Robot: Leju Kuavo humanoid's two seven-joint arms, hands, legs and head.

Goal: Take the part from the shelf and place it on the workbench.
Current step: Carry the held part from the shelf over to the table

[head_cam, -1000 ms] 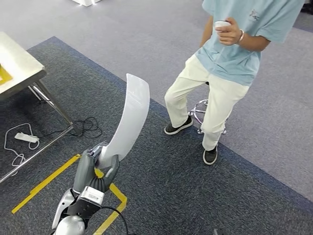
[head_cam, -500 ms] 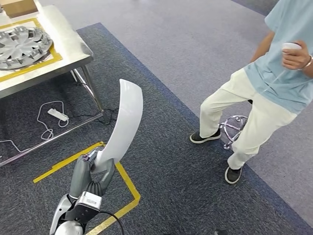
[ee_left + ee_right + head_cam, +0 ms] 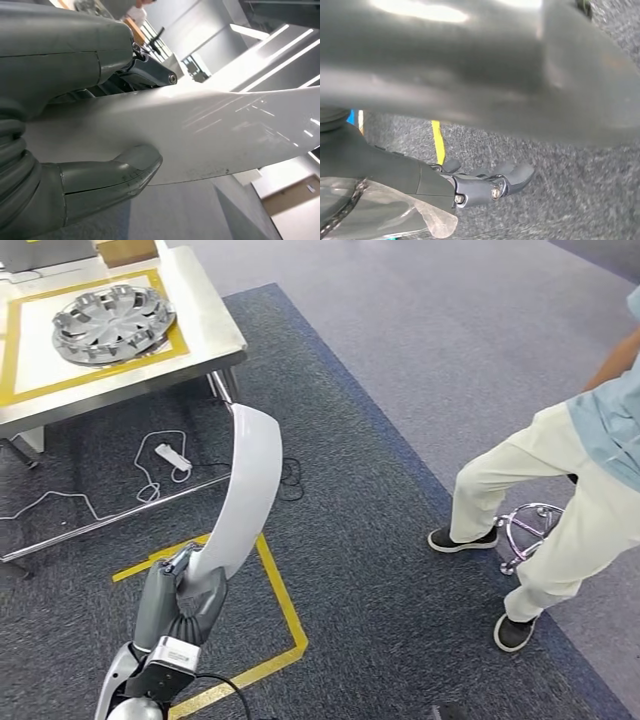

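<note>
one hand, your left hand (image 3: 180,595), grips the white part (image 3: 245,490) at its base, so carry it upright toward the workbench (image 3: 204,335) without loosening.

Long curved glossy white part (image 3: 247,490) upright over carpet, lower end gripped; steel workbench (image 3: 211,335) well apart.

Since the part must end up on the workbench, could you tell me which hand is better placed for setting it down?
The left hand: it already grips the curved white part, and the workbench lies ahead on that side. The right hand hangs over carpet, holding nothing.
</note>
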